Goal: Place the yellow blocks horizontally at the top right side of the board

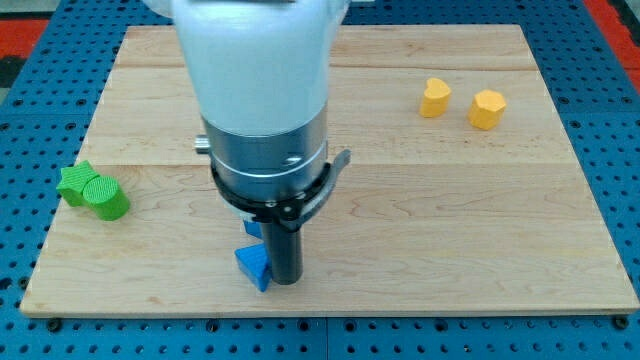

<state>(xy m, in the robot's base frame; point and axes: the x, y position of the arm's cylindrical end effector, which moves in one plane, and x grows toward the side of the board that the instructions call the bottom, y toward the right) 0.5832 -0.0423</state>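
Wooden counter (430, 220) mostly bare, blue pegboard (30, 60) around it. Arm body (262, 110) large just left of centre, from the far edge to the middle, hiding part of the far edge and the boards behind it. No jaws on this rig, so nothing to report as clenched or released: only a dark rod, my tip (285, 282) down near the near edge, left of centre. Task judged nearly done: yellow hexagonal block (487, 109) and second yellow block (435, 98), shape not clear, already sitting toward the far right corner, near each other but apart, roughly side by side along the far edge. Left-hand one a shade farther back, so row slightly slanted; small levelling nudge perhaps remaining, and possibly a shift closer to the corner. Two green blocks (93, 190) touching each other by the left edge, well apart from the yellows, no obstacle. Blue block (254, 266), pointed shape, just beside my tip on its left, contact not certain; another blue piece half hidden behind the rod. Path from tip to yellows open across the counter.
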